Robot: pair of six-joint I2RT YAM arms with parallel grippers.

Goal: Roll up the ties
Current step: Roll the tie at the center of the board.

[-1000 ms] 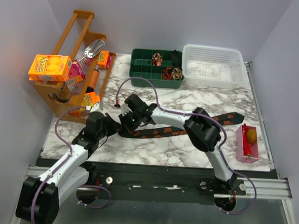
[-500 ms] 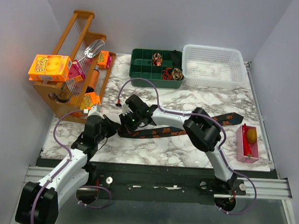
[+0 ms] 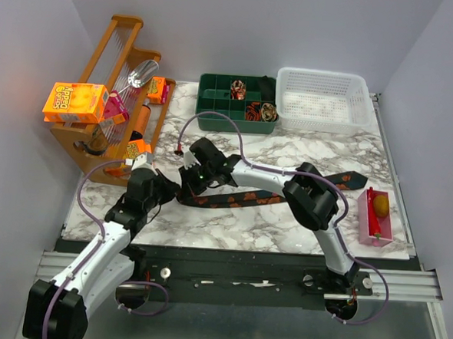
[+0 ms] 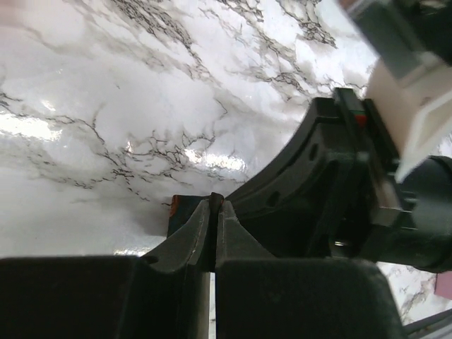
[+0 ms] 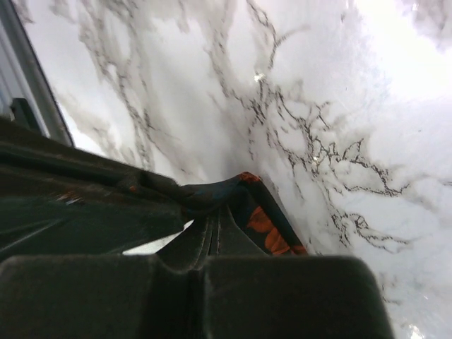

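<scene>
A dark navy tie with orange-red marks [image 3: 244, 197] lies flat across the marble table, and its far end [image 3: 353, 177] sticks out past the right arm. My left gripper [image 3: 170, 189] and right gripper [image 3: 189, 184] meet at the tie's left end. In the left wrist view my left gripper [image 4: 214, 205] is shut with a thin dark edge of the tie between its tips, and the tie's end [image 4: 181, 209] lies just beyond. In the right wrist view my right gripper [image 5: 217, 219] is shut on the folded tie [image 5: 265, 226]. Coiled ties [image 3: 253, 110] sit in the green organizer [image 3: 215, 101].
A wooden rack [image 3: 114, 63] with an orange box [image 3: 75, 101] stands at the left. A white basket [image 3: 323, 98] stands at the back right, next to the organizer. A pink tray [image 3: 377, 221] holding a yellowish item sits at the right edge.
My left gripper has stayed at the tie's left end. My right gripper has shifted slightly left and back with the tie end.
</scene>
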